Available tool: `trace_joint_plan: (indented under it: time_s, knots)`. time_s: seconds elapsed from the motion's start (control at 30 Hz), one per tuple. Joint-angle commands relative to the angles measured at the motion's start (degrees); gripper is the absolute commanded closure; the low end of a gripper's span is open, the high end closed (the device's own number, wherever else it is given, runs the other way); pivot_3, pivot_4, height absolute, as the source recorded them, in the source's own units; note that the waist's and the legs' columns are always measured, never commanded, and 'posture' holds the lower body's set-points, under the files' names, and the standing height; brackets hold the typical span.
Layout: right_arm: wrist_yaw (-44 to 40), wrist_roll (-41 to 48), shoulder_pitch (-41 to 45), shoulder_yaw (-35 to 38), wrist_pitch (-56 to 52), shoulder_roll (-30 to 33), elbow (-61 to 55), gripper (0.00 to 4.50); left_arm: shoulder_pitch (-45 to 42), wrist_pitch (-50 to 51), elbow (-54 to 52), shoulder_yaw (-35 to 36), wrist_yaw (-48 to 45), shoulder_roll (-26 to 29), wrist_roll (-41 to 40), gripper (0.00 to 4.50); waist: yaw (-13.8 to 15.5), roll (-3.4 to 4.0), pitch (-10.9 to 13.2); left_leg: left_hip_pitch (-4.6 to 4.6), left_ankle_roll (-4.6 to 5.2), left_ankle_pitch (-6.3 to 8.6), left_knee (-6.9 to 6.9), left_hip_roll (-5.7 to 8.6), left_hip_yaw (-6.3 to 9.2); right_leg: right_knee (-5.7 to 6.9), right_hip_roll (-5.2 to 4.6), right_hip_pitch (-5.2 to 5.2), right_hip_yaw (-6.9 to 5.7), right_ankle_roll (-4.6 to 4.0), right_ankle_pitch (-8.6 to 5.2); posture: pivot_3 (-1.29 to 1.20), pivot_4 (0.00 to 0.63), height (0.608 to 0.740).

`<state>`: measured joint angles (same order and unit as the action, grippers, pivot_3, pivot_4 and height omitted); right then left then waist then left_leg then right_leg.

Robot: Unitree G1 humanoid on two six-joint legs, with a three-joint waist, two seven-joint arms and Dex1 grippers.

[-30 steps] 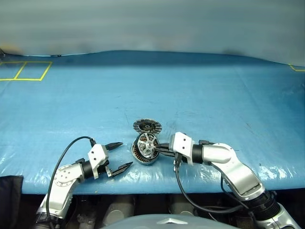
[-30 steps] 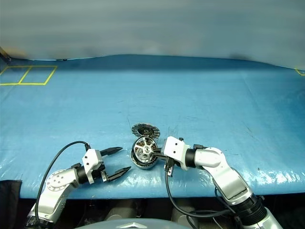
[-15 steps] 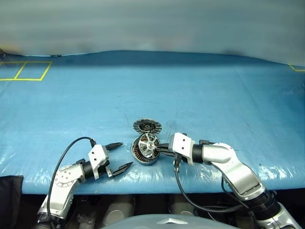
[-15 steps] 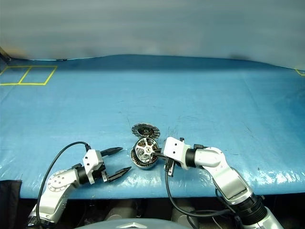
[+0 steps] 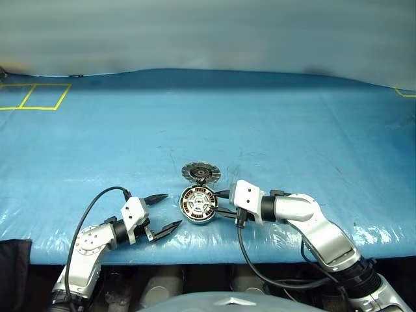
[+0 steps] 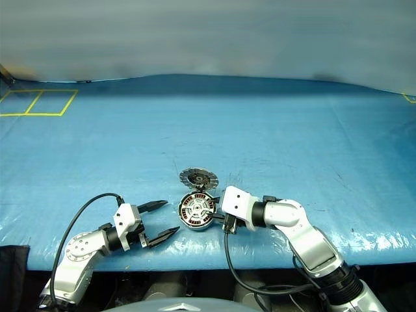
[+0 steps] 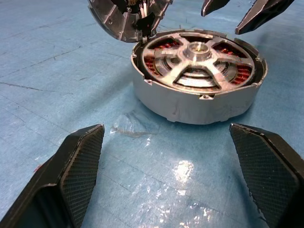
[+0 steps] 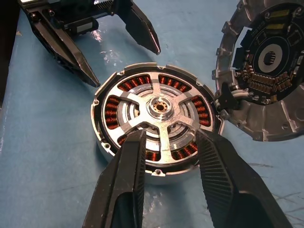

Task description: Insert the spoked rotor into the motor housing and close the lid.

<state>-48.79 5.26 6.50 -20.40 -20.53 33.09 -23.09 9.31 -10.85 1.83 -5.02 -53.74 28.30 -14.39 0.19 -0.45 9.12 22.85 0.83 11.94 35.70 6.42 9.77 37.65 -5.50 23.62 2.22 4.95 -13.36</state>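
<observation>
1 blue tarp-covered table [image 5: 273, 130], yellow tape squares [image 5: 36, 96]

lab, blue tarp [image 5: 273, 123], yellow tape marks [image 5: 36, 96]

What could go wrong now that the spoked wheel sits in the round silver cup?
1. The right gripper is open with its black fingers close over the silver spoked rotor. Pulling away, it might catch a spoke and tip the rotor out.
2. The slotted silver lid stands open at the rim of the silver motor housing. Nothing holds the housing; the left gripper is open beside it, so a push might slide it.
</observation>
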Motion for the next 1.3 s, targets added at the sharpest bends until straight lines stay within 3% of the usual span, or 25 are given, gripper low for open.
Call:
trace_joint_plan:
  time_s: [0.03,0.23,0.33,0.43,0.47,0.9,1.1,1.3]
  knots:
    - [-0.14,2.36,0.26,1.55,0.44,-0.83,-2.41,2.75,-0.19,-1.07,-1.13,0.32,0.1,0.0,-0.09,0.0,0.0,0.0,0.0,0.0,0.0,0.0,0.0,0.0,0.0,0.0,0.0,0.0,0.0,0.0,0.0,0.0,0.15,0.74]
    - [-0.34,4.8,0.69,2.11,-0.32,-2.08,-1.69,2.75,-0.29,-1.19,-0.92,0.37,0.08,-0.02,-0.07,0.0,0.0,0.0,0.0,0.0,0.0,0.0,0.0,0.0,0.0,0.0,0.0,0.0,0.0,0.01,0.0,0.0,0.15,0.74]
    - [-0.85,8.94,0.78,3.44,-1.12,-4.71,1.1,3.39,-0.32,-1.28,-0.88,0.39,0.26,-0.1,0.05,0.0,-0.04,0.0,0.0,0.0,0.0,0.0,0.0,0.0,0.01,0.0,0.0,0.0,0.0,0.01,0.01,0.0,0.15,0.74]
    - [-0.77,7.92,1.87,2.64,-0.3,-5.55,5.04,4.42,-0.31,-1.26,-0.95,0.43,0.44,-0.15,0.22,0.0,-0.05,0.0,0.0,-0.03,0.0,0.0,0.0,0.0,0.01,0.0,0.01,-0.02,0.0,0.0,0.01,0.0,0.15,0.74]
    - [-0.65,7.67,2.38,2.33,-0.04,-5.99,5.81,4.48,-0.3,-1.23,-1.03,0.46,0.5,-0.15,0.26,0.0,-0.06,0.0,0.0,-0.03,0.0,0.0,0.01,0.01,0.01,0.0,0.01,-0.02,0.0,-0.01,0.0,0.0,0.15,0.74]
    - [-0.5,4.2,3.2,-1.86,0.23,-8.03,13.24,4.48,-0.17,-1.18,-1.53,0.6,1.23,-0.01,0.12,0.0,-0.42,0.01,-0.02,-0.08,-0.04,0.03,-0.05,-0.01,0.03,0.02,0.03,0.0,-0.04,0.1,0.08,0.0,0.15,0.74]
    - [1.47,9.57,1.05,4.62,0.84,-9.5,7.51,4.48,0.12,-0.83,-1.93,0.64,1.07,0.14,-0.18,0.0,-0.54,0.01,-0.02,-0.1,-0.04,0.03,-0.05,-0.01,0.05,0.02,0.03,-0.03,-0.03,0.08,0.06,0.0,0.15,0.74]
    - [3.68,11.55,-1.82,10.72,-1.3,-6.43,2.84,4.48,0.39,-0.54,-2.24,0.68,1.13,0.11,-0.38,0.0,-0.56,0.02,-0.01,-0.08,-0.04,0.03,-0.05,-0.01,0.05,0.02,0.01,-0.02,-0.03,0.08,0.05,0.0,0.15,0.74]
